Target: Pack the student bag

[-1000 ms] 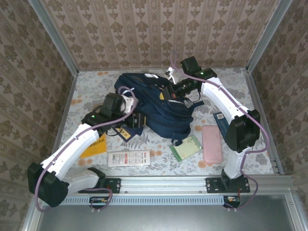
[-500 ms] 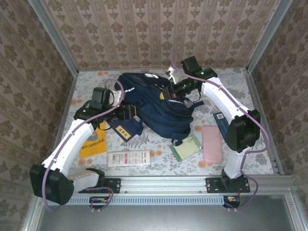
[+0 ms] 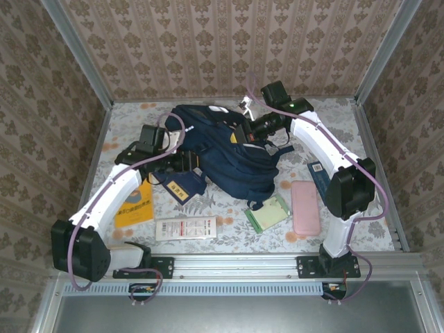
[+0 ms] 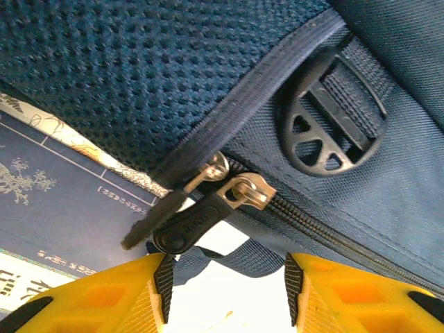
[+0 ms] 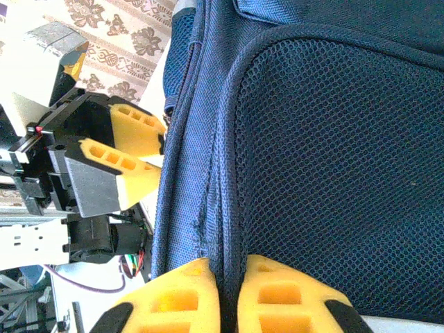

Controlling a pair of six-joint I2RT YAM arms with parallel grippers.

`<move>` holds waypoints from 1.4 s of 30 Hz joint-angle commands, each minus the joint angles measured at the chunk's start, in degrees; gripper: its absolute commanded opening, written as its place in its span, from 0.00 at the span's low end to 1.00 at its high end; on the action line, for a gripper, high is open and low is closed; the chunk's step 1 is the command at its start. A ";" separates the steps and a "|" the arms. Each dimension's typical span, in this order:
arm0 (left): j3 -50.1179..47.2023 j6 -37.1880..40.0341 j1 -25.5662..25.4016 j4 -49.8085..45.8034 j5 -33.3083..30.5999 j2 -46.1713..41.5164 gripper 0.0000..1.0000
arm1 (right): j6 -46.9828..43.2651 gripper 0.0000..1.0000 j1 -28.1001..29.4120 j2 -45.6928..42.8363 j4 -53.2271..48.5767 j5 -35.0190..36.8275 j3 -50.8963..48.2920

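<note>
Navy student bag (image 3: 223,154) lies centre-far on the desk (image 3: 333,121). Left tool (image 4: 225,295) stands spread, just short of its zipper pulls (image 4: 208,209). Right tool (image 5: 229,295) pinches a seam on the bag's far right side.

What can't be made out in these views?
- student bag contents: every view, fabric covers them.
- zipper end: left wrist view, cut by the frame edge.
- orange booklet title: top view, too small, left arm overlaps it.
- white card print: top view, too small.
</note>
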 commanded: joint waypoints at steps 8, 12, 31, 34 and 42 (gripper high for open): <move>4.19 2.16 -1.56 2.26 -1.40 2.77 0.51 | 0.64 0.00 -0.51 -3.12 3.60 -6.63 0.75; 4.40 1.51 -2.62 3.09 -1.31 3.29 0.51 | 0.79 0.00 -0.70 -3.17 3.85 -6.71 0.56; 3.26 2.16 -2.78 4.43 -3.00 5.29 0.53 | 3.00 0.00 -1.15 -4.83 6.50 -9.05 -0.59; 3.48 3.30 -2.60 3.99 -3.63 5.89 0.53 | 3.10 0.00 -1.30 -5.15 6.58 -9.70 -0.69; 3.73 3.84 -2.64 6.22 -0.86 5.95 0.29 | 3.60 0.00 -1.59 -5.55 7.49 -10.40 -1.62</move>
